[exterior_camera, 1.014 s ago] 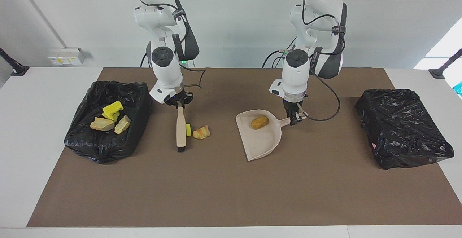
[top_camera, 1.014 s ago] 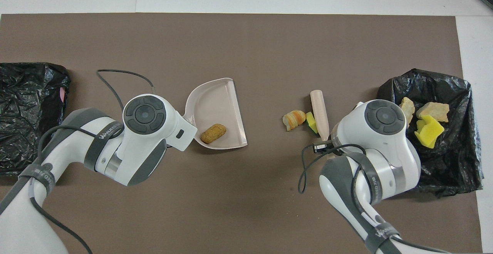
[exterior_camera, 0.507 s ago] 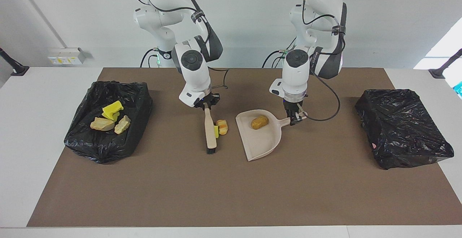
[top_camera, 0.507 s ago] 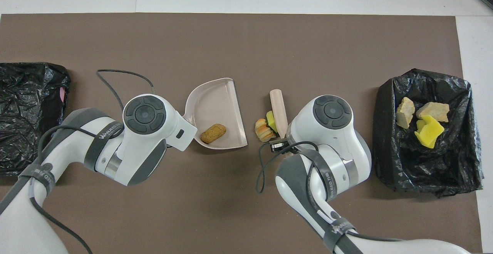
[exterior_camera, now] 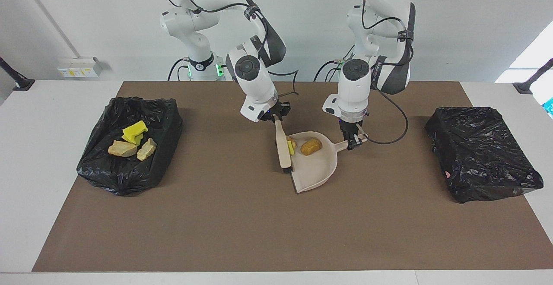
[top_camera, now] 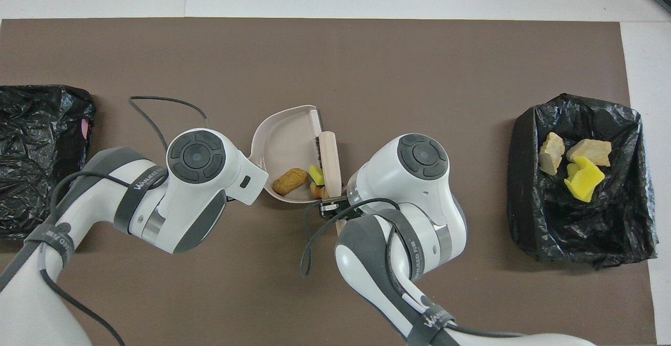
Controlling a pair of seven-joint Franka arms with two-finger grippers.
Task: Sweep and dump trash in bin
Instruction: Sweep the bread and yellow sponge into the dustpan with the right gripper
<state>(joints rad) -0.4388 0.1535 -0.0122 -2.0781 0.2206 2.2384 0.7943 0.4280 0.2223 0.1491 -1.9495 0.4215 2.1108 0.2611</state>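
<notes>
While hidden under the arm housings from overhead, seen plainly in the facing view: right end effector (exterior_camera: 276,118) clamped on the handle of the brush (exterior_camera: 283,149), left end effector (exterior_camera: 353,142) clamped on the handle of the dustpan (exterior_camera: 315,168). From overhead alone, black bristles pressed along the pan's open lip. Brush lying across that lip, yellow sponge bit (top_camera: 315,173) and an orange lump (exterior_camera: 293,143) just inside it, touching the brush. Brown bread-like lump (exterior_camera: 311,146) deeper in the pan. Three more scraps (exterior_camera: 129,142) resting in the open black bin (exterior_camera: 160,116) at the right arm's end of the counter (exterior_camera: 259,233). Closed black bag (exterior_camera: 481,151) at the left arm's end.
</notes>
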